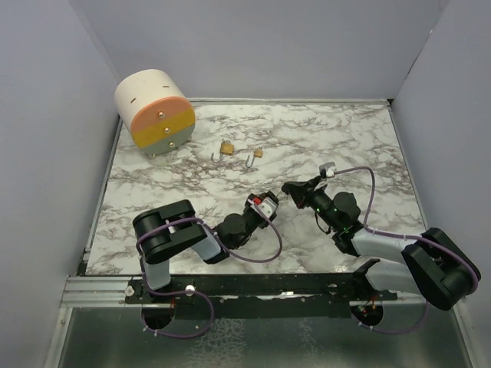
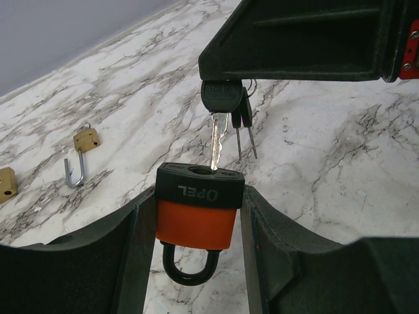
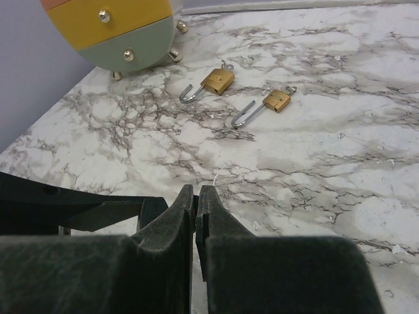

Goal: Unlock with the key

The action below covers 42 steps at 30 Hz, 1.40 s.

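An orange padlock [image 2: 196, 222] with a black top marked OPEL sits between my left gripper's [image 2: 198, 219] fingers, shackle towards the wrist. A silver key [image 2: 216, 140] with a black head is held with its tip just at the keyhole, with spare keys [image 2: 244, 134] hanging beside it. My right gripper [image 1: 290, 189] is shut on the key's head; in the right wrist view its jaws [image 3: 196, 193] are pressed together and the key is nearly hidden. My left gripper [image 1: 263, 205] meets it at the table's middle front.
Two small brass padlocks with open shackles lie farther back [image 1: 227, 147] [image 1: 254, 156], also in the right wrist view [image 3: 217, 81] [image 3: 277, 100]. A round drawer unit in cream, orange, yellow and green [image 1: 153, 111] stands at the back left. Grey walls surround the marble table [image 1: 345, 146].
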Each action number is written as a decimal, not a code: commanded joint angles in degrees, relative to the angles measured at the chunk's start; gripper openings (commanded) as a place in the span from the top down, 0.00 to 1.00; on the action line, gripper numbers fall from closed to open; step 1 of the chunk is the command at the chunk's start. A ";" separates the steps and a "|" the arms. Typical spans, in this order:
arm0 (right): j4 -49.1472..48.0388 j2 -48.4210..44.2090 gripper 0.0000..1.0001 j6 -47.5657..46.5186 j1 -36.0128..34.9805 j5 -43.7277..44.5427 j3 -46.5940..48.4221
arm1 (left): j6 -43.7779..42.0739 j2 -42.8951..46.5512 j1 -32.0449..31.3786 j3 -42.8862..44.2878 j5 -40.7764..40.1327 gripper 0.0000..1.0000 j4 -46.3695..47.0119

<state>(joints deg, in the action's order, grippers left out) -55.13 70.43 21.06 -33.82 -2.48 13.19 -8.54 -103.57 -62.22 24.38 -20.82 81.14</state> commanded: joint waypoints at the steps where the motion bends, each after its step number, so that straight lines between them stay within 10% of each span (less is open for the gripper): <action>1: -2.34 0.73 0.99 -1.27 -0.57 -1.08 1.27 | 0.38 0.47 0.22 1.90 0.33 1.00 0.72; 27: -3.97 2.78 0.99 -2.59 -1.16 -1.39 1.46 | 0.39 5.84 0.56 1.64 5.61 1.00 -3.39; 42: -6.49 1.92 0.99 -4.59 -1.16 -2.70 0.34 | 5.81 8.91 2.43 12.29 4.08 1.00 -25.84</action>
<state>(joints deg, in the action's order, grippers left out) -60.14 72.75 17.47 -34.48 -3.11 13.76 -5.67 -96.53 -60.42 32.69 -17.02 59.40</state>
